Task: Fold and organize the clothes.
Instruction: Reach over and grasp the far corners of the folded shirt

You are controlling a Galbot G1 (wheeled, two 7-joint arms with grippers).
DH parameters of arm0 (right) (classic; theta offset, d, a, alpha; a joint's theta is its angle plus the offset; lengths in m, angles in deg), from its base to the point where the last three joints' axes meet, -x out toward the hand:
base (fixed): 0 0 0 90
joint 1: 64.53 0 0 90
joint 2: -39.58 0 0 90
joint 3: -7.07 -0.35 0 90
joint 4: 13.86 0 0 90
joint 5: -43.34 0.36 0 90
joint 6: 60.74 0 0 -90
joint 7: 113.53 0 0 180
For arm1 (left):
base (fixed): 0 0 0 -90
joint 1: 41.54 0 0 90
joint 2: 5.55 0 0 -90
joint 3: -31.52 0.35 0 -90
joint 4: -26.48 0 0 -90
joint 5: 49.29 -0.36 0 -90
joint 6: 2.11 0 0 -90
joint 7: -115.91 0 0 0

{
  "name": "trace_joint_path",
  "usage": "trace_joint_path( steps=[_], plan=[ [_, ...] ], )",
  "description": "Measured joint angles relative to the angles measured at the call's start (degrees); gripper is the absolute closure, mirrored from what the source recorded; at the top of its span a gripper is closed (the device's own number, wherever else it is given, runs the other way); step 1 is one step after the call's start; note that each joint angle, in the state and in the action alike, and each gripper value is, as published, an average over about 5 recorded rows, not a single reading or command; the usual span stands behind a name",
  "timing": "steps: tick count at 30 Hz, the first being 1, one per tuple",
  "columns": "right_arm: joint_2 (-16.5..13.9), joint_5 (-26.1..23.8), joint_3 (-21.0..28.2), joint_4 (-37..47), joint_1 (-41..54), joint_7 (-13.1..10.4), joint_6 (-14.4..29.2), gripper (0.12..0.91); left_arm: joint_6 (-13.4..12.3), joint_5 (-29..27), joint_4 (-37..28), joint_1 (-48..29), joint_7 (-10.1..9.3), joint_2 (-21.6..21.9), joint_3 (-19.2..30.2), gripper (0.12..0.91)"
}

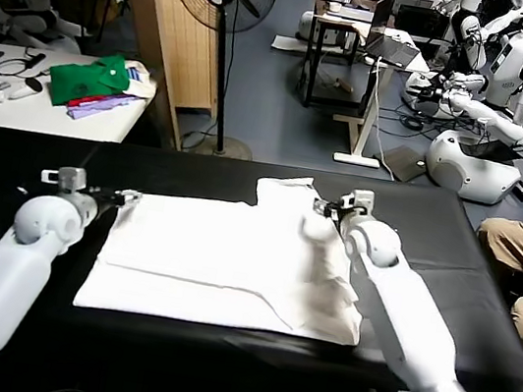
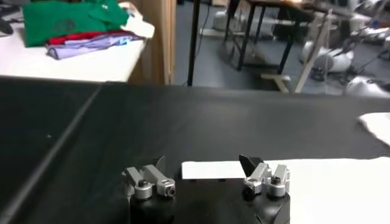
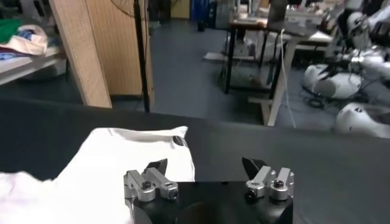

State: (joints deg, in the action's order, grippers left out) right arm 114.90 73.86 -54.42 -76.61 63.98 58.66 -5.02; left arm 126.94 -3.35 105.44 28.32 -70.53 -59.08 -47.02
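Shirt (image 1: 230, 266) lies flat and partly folded at table (image 1: 7, 166) centre, plain side up, one sleeve sticking out toward 12 o'clock. Left gripper (image 1: 127, 199) sits at the shirt's 10 o'clock corner, jaws spread wide and empty, likely placed to pinch that edge. Right gripper (image 1: 324, 207) hovers by the sleeve at 1 o'clock, also wide open, holding nothing. Both forearms reach forward, low over the table. Green garment (image 1: 89, 79) lies on the side table at 11 o'clock, well apart.
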Motion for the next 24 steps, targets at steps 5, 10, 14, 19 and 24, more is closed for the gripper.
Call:
trace_joint_path(
  steps=[5,10,14,19,24],
  plan=[
    [2.17,-1.82,-0.13,4.51,1.48,0.49,0.16,0.227,0.54,-0.58,-3.01,-1.23,2.59,-0.12,0.62,0.232],
    [3.29,-2.56,-0.07,6.64,1.69,0.61,0.65,0.230,0.10,-0.78,-4.65,-1.75,3.66,-0.67,0.79,0.232],
    [3.75,-2.79,-0.07,7.07,1.62,0.68,0.79,0.304,-0.68,-1.14,-5.50,-2.05,3.76,-1.31,0.86,0.256],
    [3.89,-2.77,-0.29,7.12,1.10,0.73,1.22,0.562,-1.44,-1.86,-6.36,-2.34,4.29,-1.86,0.92,0.483],
    [3.73,-2.51,-0.83,6.64,0.10,0.67,3.92,0.820,-1.90,-3.06,-6.84,-2.35,5.04,-2.23,0.91,0.765]
  ],
)
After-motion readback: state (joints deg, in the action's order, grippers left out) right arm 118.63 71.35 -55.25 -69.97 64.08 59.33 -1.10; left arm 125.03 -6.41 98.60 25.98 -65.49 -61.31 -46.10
